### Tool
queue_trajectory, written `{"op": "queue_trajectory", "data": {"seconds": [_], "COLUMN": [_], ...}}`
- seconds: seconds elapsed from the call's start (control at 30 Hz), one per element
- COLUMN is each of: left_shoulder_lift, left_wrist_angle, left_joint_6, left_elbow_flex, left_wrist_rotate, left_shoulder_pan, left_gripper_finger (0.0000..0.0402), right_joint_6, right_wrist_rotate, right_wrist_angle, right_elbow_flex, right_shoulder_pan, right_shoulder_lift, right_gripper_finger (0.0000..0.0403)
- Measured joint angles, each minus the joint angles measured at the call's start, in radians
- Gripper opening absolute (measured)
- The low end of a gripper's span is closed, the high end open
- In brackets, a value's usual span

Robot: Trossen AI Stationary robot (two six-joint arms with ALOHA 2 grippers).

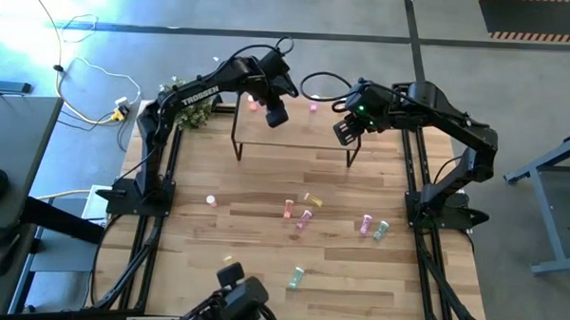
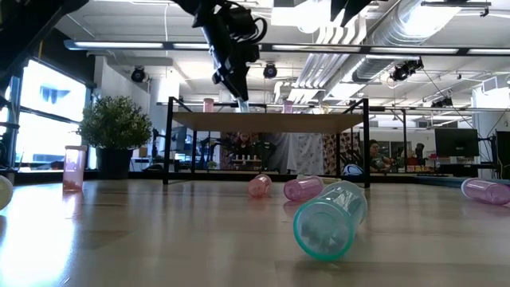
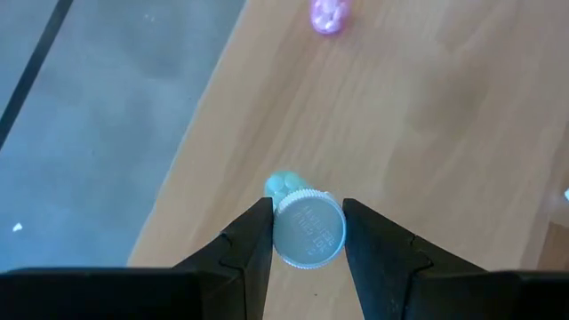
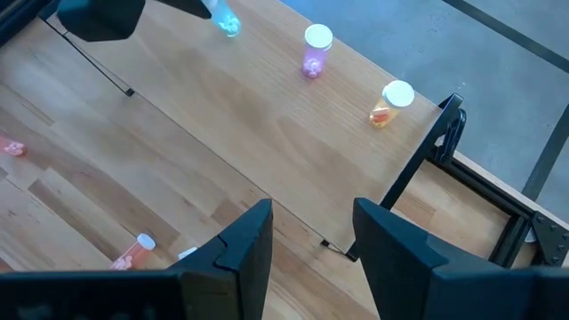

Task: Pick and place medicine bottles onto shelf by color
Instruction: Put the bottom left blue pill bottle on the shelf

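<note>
Above shelf (image 3: pixel 427 107): green bottle (image 3: pixel 307 229) between left pincer (image 3: pixel 307 233) fingers.

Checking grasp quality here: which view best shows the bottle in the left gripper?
The left wrist view: the green bottle sits capped between the left gripper's fingers, above the shelf. The right wrist view shows it small, at the picture's edge. High and low views barely show it.
</note>
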Motion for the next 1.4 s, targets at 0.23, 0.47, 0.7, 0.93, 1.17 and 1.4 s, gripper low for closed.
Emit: {"op": "queue_trajectory", "data": {"seconds": [0.23, 0.47, 0.7, 0.93, 1.17, 1.4], "left_shoulder_lift": [0.0, 0.0, 0.0, 0.0, 0.0, 0.0], "left_wrist_angle": [-0.027, -0.028, -0.027, -0.026, -0.026, -0.026], "left_joint_6": [0.0, 0.008, 0.008, 0.008, 0.008, 0.008], "left_elbow_flex": [0.0, 0.0, 0.0, 0.0, 0.0, -0.001], "left_wrist_rotate": [0.0, 0.0, 0.0, 0.0, 0.0, -0.001], "left_shoulder_pan": [0.007, 0.007, 0.007, 0.007, 0.007, 0.007], "left_gripper_finger": [0.0117, 0.0117, 0.0117, 0.0117, 0.0122, 0.0142], "right_joint_6": [-0.003, -0.004, -0.004, -0.004, -0.004, -0.004], "right_wrist_rotate": [0.0, 0.0, 0.0, 0.0, 0.0, 0.0], "right_wrist_angle": [0.0, 0.0, 0.0, 0.0, 0.0, 0.0], "right_elbow_flex": [0.0, 0.0, 0.0, 0.0, 0.0, 0.0], "right_shoulder_pan": [0.0, 0.0, 0.0, 0.0, 0.0, 0.0], "right_shoulder_lift": [0.0, 0.0, 0.0, 0.0, 0.0, 0.0], "right_gripper_finger": [0.0149, 0.0149, 0.0149, 0.0149, 0.0149, 0.0149]}}
